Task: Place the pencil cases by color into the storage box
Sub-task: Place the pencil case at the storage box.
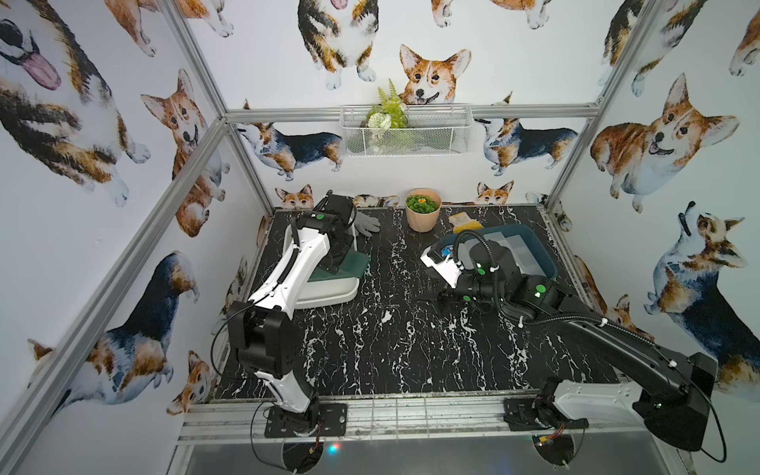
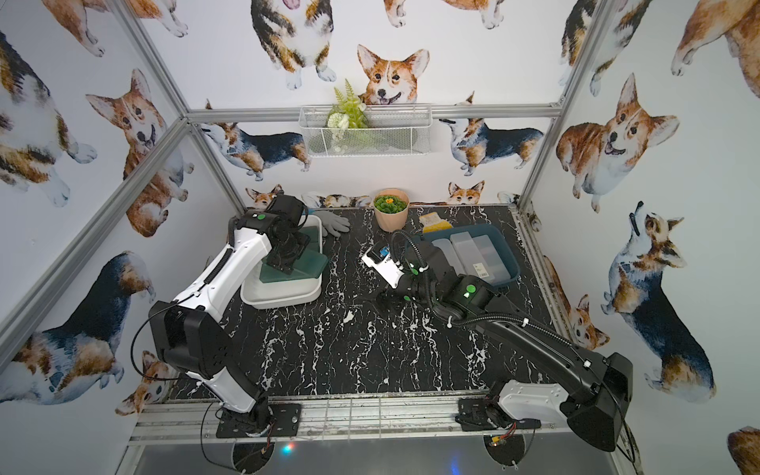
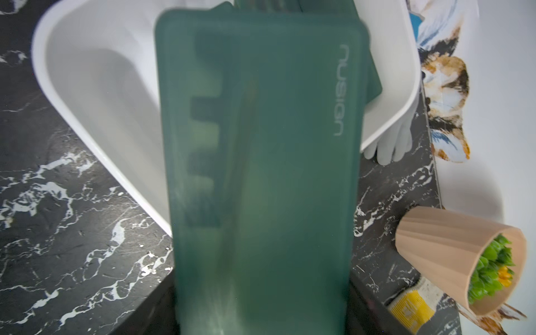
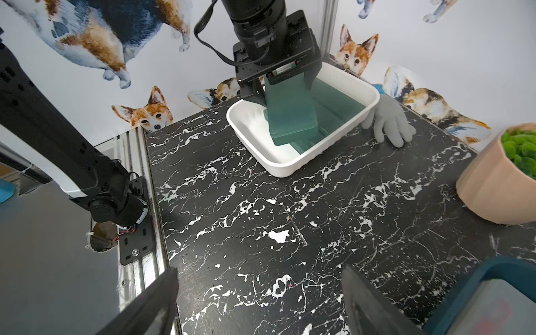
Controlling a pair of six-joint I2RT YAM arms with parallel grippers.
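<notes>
I am clamping my left gripper (image 4: 284,85) on the short end of a translucent dark green flat plastic pencil case (image 4: 291,121), tilted over the shallow white plastic tub (image 4: 290,171); seemingly light, stiff, slick. My right gripper (image 4: 259,274) is hanging apart, empty.

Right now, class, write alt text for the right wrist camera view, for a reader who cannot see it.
The left pincer holds a dark green pencil case tilted over a white tub that holds other green cases, on a black marbled table. A grey glove lies beside the tub, and the right pincer, open and empty, frames the foreground.
</notes>
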